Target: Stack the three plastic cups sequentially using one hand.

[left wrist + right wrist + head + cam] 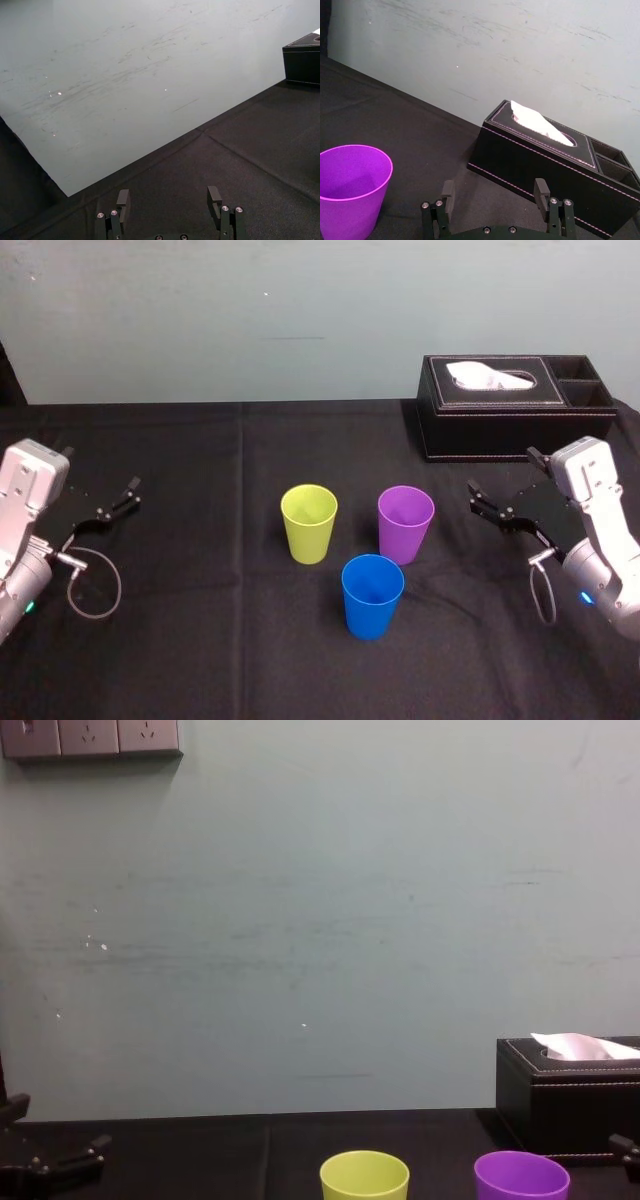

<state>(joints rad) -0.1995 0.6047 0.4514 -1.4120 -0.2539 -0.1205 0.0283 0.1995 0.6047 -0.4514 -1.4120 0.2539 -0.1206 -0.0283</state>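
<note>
Three plastic cups stand upright and apart on the black table: a yellow-green cup (309,523) (364,1176) at the left, a purple cup (405,523) (351,188) (521,1176) at the right, and a blue cup (372,595) nearer me, in front of the gap between them. My right gripper (503,502) (493,192) hovers to the right of the purple cup, open, with nothing between its fingers. At the far left my left gripper (118,502) (169,198) hangs over the table, open and holding nothing, well away from the cups.
A black leather tissue box (515,405) (547,161) (570,1097) with a white tissue sticking out stands at the back right, behind my right gripper. A pale wall (320,920) closes off the far edge of the table (200,660).
</note>
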